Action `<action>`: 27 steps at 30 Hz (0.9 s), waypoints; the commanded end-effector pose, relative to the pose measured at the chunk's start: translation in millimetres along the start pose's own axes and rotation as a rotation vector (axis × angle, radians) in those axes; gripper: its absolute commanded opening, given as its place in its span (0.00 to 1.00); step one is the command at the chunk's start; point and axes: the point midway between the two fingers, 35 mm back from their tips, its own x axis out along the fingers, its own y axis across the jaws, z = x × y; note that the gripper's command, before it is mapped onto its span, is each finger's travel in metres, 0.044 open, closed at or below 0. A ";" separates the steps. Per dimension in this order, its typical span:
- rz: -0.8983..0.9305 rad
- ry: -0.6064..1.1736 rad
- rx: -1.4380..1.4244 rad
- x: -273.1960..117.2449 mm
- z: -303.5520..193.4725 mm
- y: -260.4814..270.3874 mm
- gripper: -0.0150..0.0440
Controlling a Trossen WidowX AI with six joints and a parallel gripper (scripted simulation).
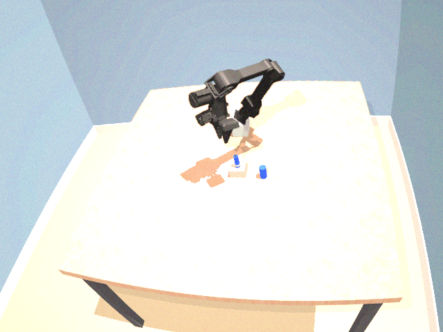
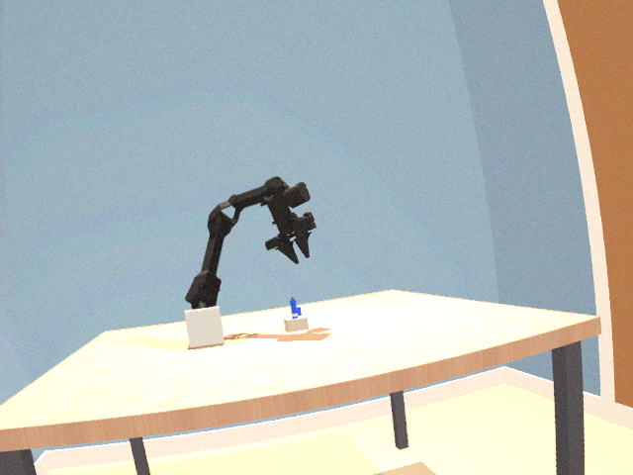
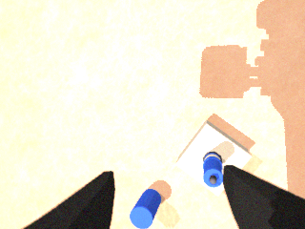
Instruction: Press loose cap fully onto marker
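The blue marker (image 1: 236, 161) (image 2: 293, 303) (image 3: 213, 166) stands upright in the pale holder block (image 1: 237, 173) (image 2: 296, 325) (image 3: 194, 154), its narrow dark tip bare and pointing up. The blue cap (image 1: 262, 172) (image 2: 298, 311) (image 3: 146, 206) stands upright on the table, apart from the block, to its right in the top view. In the exterior view it is partly hidden behind the marker. My gripper (image 1: 222, 140) (image 2: 303, 259) (image 3: 168, 176) is part open and empty, pointing down high above the table. In the wrist view the cap shows low between the fingers, and the marker beside the right fingertip.
The arm's pale base block (image 1: 240, 129) (image 2: 204, 327) stands on the table (image 1: 228, 232) (image 2: 408, 337) behind the holder in the top view. The arm's shadow falls on the table beside the holder block.
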 end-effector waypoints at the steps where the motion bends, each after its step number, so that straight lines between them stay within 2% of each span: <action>1: -0.098 0.090 -0.018 37.7 -50.8 31.0 0.67; 8: -0.227 0.192 -0.056 79.8 -127.8 58.3 0.67; 14: -0.228 0.193 -0.057 81.9 -122.5 52.5 0.67; 18: -0.227 0.194 -0.057 111.1 -130.1 45.1 0.67; 27: -0.226 0.194 -0.057 127.1 -133.6 41.2 0.67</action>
